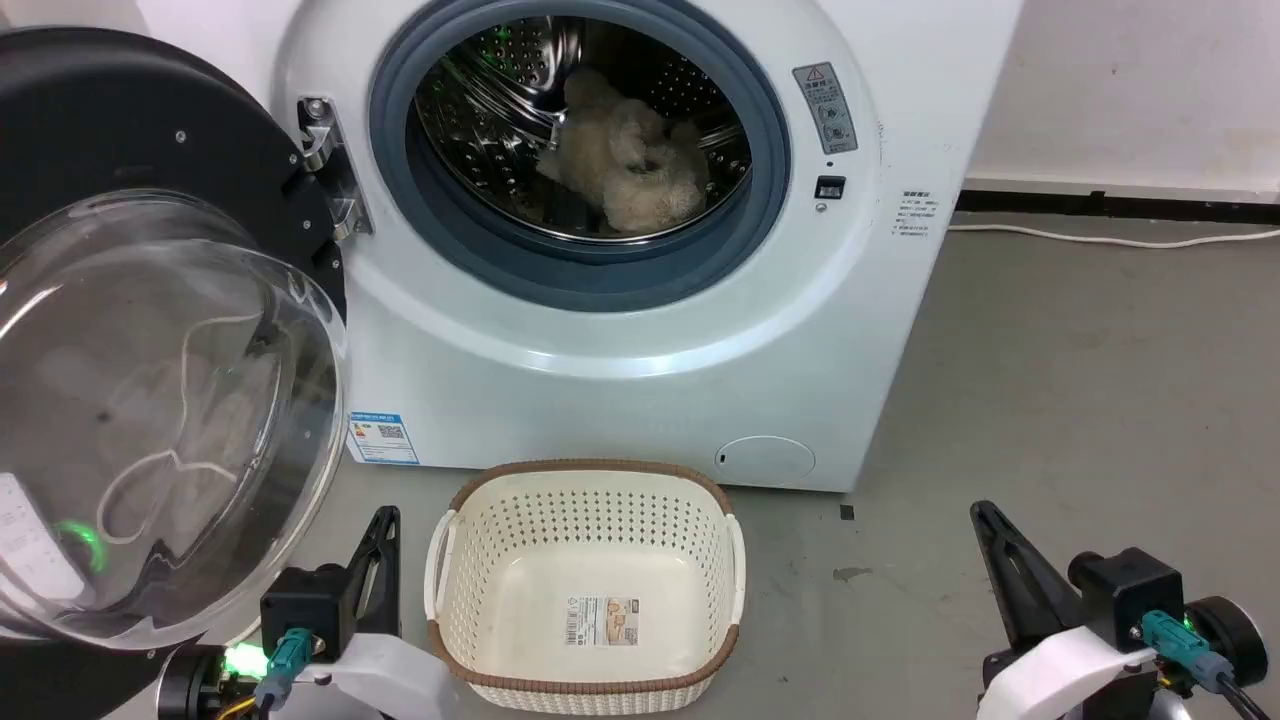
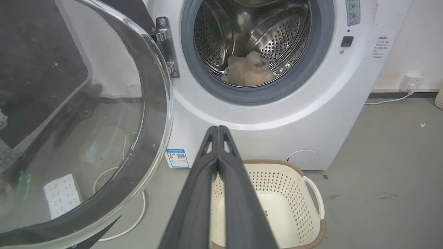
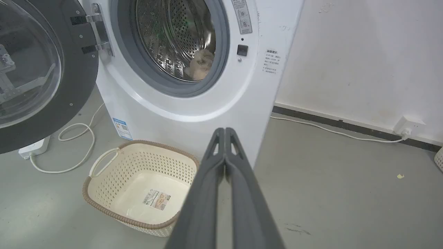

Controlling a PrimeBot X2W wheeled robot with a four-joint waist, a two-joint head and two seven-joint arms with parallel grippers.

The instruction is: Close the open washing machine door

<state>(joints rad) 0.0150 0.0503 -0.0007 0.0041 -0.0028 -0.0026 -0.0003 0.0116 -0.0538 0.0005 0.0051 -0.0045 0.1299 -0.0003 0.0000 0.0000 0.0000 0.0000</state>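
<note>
Left claw (image 2: 218,128) pinched — label (image 2: 177,158) perhaps illegible

Head view looks down frontally; both low wrist views share the washing machine (image 1: 600,330) and basket (image 1: 590,467).

The left tool (image 1: 386,518), lower left, and the right tool (image 1: 982,512), lower right, are long, dark grey, tapering fingers with slotted tips. Behind the left one sit a black block (image 1: 305,605), a teal plug (image 1: 285,650), a white curved shell (image 1: 395,668) and a green light (image 1: 243,660). The right one also has a black round knob (image 1: 1228,625).
</note>
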